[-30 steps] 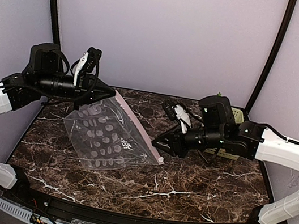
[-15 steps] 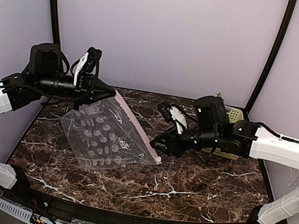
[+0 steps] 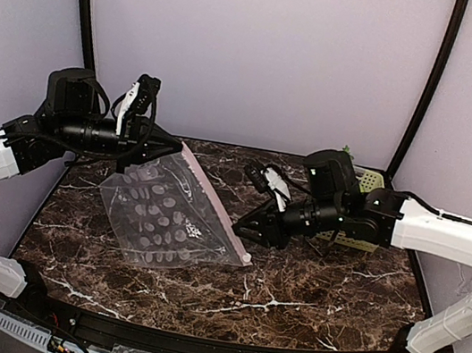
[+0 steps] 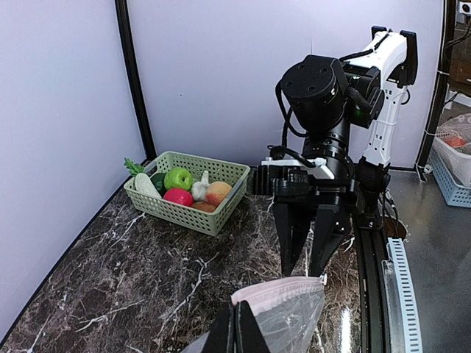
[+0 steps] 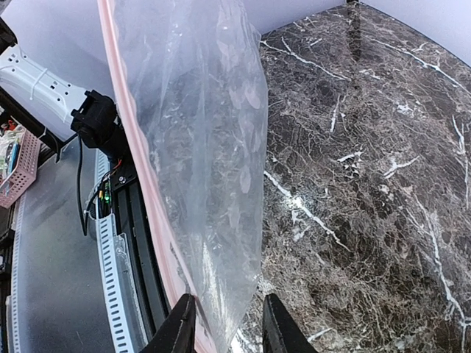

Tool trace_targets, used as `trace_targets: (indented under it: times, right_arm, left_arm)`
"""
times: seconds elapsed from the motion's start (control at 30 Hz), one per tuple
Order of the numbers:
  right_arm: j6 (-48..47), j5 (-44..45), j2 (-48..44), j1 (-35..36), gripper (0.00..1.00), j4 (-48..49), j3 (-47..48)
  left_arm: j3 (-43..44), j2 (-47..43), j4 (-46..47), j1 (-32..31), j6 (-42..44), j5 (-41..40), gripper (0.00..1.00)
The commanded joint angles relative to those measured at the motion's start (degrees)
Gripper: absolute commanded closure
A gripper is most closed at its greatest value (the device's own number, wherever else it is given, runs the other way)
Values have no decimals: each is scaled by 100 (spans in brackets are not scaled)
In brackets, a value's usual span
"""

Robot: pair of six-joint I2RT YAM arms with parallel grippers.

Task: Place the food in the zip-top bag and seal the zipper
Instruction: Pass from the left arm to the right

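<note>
The left end effector (image 4: 237, 325) is closed narrow on the upper corner of the zip-top bag (image 3: 166, 215), with the film pinched between its fingers at the bottom of the left wrist view. From this grip the bag hangs slanted, its held corner raised and its lower edge down at the worktop (image 3: 289, 294). The dotted half of the bag faces the top camera. The zipper (image 3: 214, 200) runs as a pinkish strip along the bag edge that faces the right arm, from the held corner down to the lower corner. The right end effector (image 3: 249, 230) points downward at the lower end of that strip, jaws parted to a moderate width. In the right wrist view the film and the pink strip run down into the gap between the two fingers (image 5: 180, 327); whether either finger touches the film cannot be told. The food is in the pale green basket (image 4: 193, 213), which stands on the worktop at the far right corner, behind the right arm and well apart from the bag. Visible in it are a green apple (image 4: 177, 178), a red apple (image 4: 178, 196), a peach (image 4: 218, 193), a garlic (image 4: 199, 190) and a white radish (image 4: 145, 184) with green leaves.
</note>
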Motion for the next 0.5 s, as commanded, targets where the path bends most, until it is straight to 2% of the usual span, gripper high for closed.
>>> trace_targets:
  times: [0.0, 0.27, 0.37, 0.47]
  right_arm:
    - [-23, -334, 134, -41, 70, 268, 215]
    - [95, -539, 186, -40, 71, 538, 217]
    - [98, -519, 304, -39, 80, 569, 343]
    - [69, -506, 453, -43, 83, 549, 541]
  left_arm:
    - [131, -34, -69, 22, 38, 109, 99]
    - [133, -19, -64, 22, 37, 113, 99]
    - [126, -9, -50, 22, 27, 124, 99]
    - [122, 7, -43, 22, 18, 149, 99]
